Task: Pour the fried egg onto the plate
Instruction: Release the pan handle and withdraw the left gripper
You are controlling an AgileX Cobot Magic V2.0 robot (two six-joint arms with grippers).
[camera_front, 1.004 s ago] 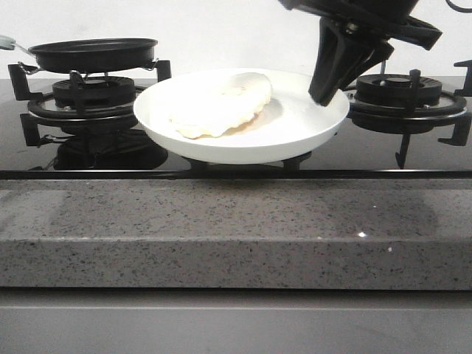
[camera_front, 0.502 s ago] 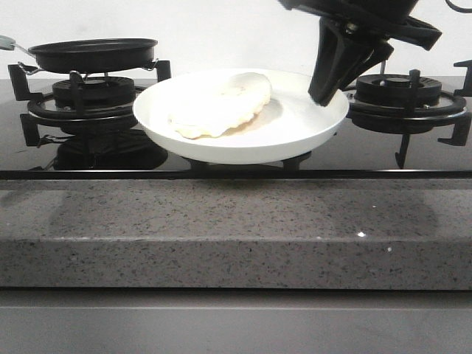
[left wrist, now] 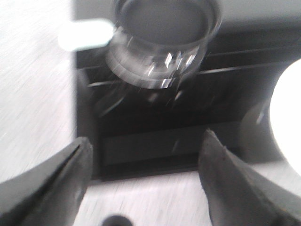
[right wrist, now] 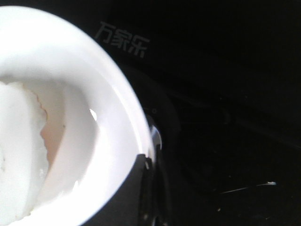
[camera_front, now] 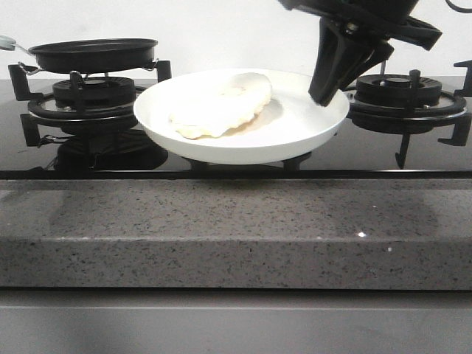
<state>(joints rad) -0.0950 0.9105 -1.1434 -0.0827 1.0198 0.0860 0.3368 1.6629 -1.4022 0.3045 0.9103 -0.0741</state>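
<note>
Held above black glass hob [camera_front: 354, 151], plate [camera_front: 310, 129] — right hand [camera_front: 324, 96] gripping its rim, left hand [left wrist: 146, 155] open

Round glossy white plate [camera_front: 295, 125] with raised rim, held tilted above the black stovetop between the two burners, fried egg [camera_front: 221, 103] lying inside it toward its left half, pale wavy-edged white, folded over itself, yolk hidden

Room above the plate [camera_front: 295, 129] is blocked on its right rim by the right gripper [camera_front: 328, 92]; its left side is unobstructed from above. The black pan [camera_front: 94, 53] sits raised on the left burner [camera_front: 81, 99], just beside the plate.
</note>
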